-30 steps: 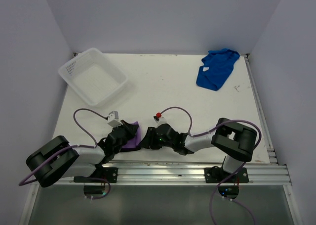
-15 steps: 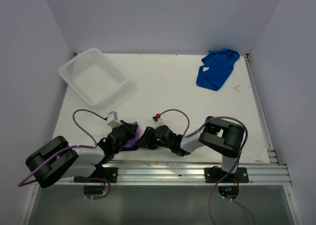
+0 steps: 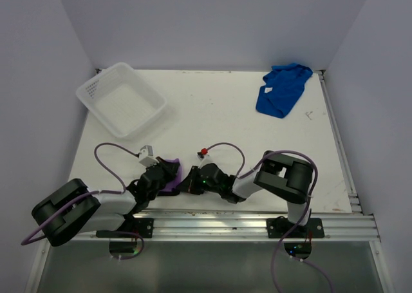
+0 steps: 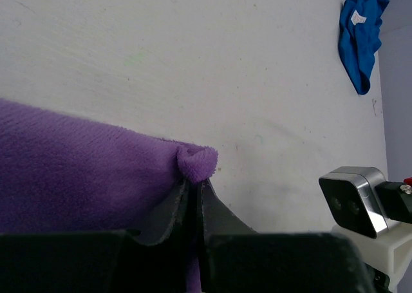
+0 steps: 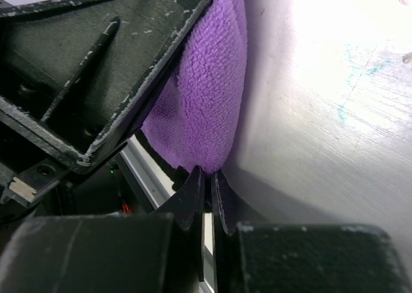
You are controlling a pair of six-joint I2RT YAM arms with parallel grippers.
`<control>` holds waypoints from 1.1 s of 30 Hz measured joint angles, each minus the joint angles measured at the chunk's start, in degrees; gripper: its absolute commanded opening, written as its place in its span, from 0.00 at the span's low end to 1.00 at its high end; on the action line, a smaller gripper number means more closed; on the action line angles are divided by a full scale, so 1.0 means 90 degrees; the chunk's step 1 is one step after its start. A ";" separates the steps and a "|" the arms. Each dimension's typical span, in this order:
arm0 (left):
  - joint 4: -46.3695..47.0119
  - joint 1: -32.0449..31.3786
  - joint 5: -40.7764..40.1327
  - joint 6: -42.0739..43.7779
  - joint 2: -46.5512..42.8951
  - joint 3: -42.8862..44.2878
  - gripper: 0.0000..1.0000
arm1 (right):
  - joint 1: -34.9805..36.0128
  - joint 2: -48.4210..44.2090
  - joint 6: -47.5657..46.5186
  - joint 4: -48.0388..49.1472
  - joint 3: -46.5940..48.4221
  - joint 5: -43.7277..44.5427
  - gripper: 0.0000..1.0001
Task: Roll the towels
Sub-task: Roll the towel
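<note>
Pinching two parts of the small soft purple microfibre towel [image 4: 77, 170], both arms work low over the white table [image 4: 193, 61]. The left gripper [image 4: 195, 187] has its jaws pressed together on a corner of the cloth. A little nub of pile bulges just beyond the fingertips, and the rest of the towel spreads off to their left. The right gripper [image 5: 207, 180] has its jaws squeezed almost flush and seems to nip the thin lower edge of the same towel, which rises bunched straight ahead of its tips. Gripping two points at once probably lets the arms keep the fabric taut and square, so it can be turned over on itself into a roll. The crumpled royal blue microfibre towel [image 3: 282, 90] lies well apart, far ahead of both sets of jaws, with no gripper near it; the white plastic lattice basket [image 3: 121, 100] sits far ahead of the left jaws
</note>
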 measured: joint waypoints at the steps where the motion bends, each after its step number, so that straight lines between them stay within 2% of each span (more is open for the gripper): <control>1: -0.0063 0.0000 0.0002 0.0002 -0.0073 0.0000 0.00 | 0.0000 -0.0019 -0.0049 -0.0061 0.0010 -0.0002 0.00; 5: -0.0362 0.0000 0.0010 0.0073 -0.0459 -0.0002 0.00 | 0.0000 -0.0430 -0.0459 -0.0835 0.0046 0.0029 0.00; 11: -0.0860 -0.0041 0.0165 0.0532 -0.1151 -0.0002 0.00 | -0.0007 -0.1409 -0.1494 -0.2657 0.0231 0.0078 0.00; 18: -0.0896 -0.0039 0.0777 0.1042 -0.0831 -0.0002 0.00 | -0.0007 -0.1722 -0.2535 -0.4146 0.0464 0.0277 0.00; 30: -0.0583 -0.0039 0.1328 0.1056 -0.0415 0.0000 0.00 | 0.0104 -0.2227 -0.3755 -0.5285 0.0566 0.0967 0.00; 33: -0.0580 -0.0039 0.1341 0.0930 -0.0437 0.0000 0.08 | 0.0226 -0.2234 -0.3954 -0.5379 0.0617 0.1122 0.00</control>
